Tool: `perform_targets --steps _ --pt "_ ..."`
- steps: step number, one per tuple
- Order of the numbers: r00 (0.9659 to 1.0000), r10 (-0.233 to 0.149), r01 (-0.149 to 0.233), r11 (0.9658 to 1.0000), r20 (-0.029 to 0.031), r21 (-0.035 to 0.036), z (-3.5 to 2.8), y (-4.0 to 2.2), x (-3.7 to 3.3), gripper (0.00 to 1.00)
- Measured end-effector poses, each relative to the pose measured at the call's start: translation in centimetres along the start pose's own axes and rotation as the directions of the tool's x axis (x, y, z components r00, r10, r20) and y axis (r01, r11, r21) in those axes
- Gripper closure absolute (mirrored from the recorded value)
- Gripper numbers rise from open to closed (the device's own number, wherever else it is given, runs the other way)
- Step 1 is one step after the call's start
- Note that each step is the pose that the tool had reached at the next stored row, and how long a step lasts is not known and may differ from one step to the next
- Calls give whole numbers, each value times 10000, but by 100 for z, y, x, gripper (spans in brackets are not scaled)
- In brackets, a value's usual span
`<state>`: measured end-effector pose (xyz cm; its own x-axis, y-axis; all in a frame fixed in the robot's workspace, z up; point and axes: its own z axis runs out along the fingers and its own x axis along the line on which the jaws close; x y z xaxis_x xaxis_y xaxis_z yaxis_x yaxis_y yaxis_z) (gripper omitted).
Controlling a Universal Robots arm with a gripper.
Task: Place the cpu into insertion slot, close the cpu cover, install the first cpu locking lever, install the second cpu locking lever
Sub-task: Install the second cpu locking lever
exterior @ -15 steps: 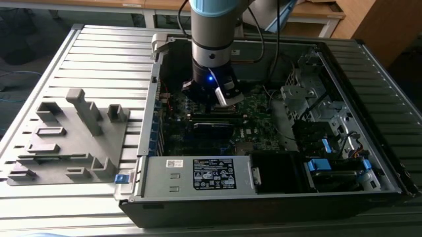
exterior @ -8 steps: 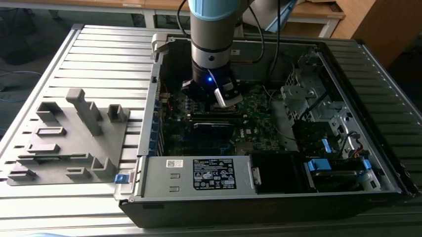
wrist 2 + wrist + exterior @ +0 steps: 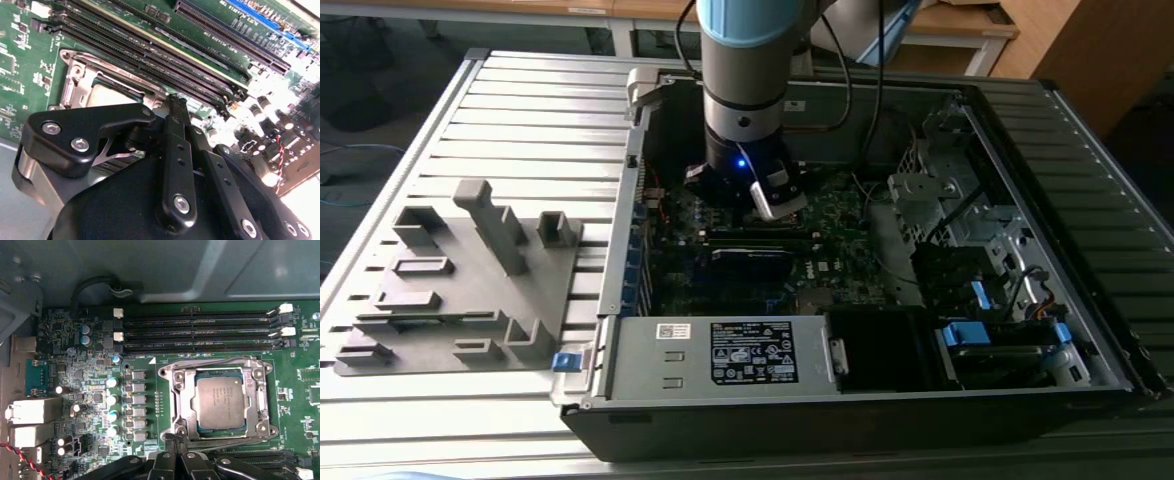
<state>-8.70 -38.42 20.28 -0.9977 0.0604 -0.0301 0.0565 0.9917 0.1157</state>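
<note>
At the exterior view's left, one grey fixture tray (image 3: 454,270) with several upright blocks is seen lying on the slatted table (image 3: 534,120). Right of it, one open computer case (image 3: 1014,250) is placed, and one labelled power supply (image 3: 720,352) is mounted along its near edge. One arm (image 3: 744,90) is lowered from the upper middle of the frame into the case, above the green motherboard (image 3: 841,270).

In the first wrist view, a column of four silver-topped capacitors (image 3: 113,400) is counted, and four long black memory slots (image 3: 200,330) are laid side by side. One cpu (image 3: 220,402) is seated flat in the one insertion slot (image 3: 220,372), its dull silver top facing up. One cpu cover (image 3: 182,400) is laid down around it, so that the chip shows through the square cut-out. A thin wire lever (image 3: 235,441) is seen along the cover's edge nearest the fingers; whether it is latched cannot be told.

The gripper (image 3: 176,439) is drawn narrow, its two black fingers (image 3: 167,460) brought together at the tips with nothing seen between them. The tips are set at a corner of the cpu cover, touching or just above it. In the second wrist view the fingers (image 3: 175,150) are likewise closed, beside the cover and just next to the memory slots.
</note>
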Motion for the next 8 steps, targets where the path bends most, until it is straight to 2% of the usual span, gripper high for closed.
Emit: perform_targets --steps 8 --pt "10000 -1 1 10000 5 -4 23 -16 16 89"
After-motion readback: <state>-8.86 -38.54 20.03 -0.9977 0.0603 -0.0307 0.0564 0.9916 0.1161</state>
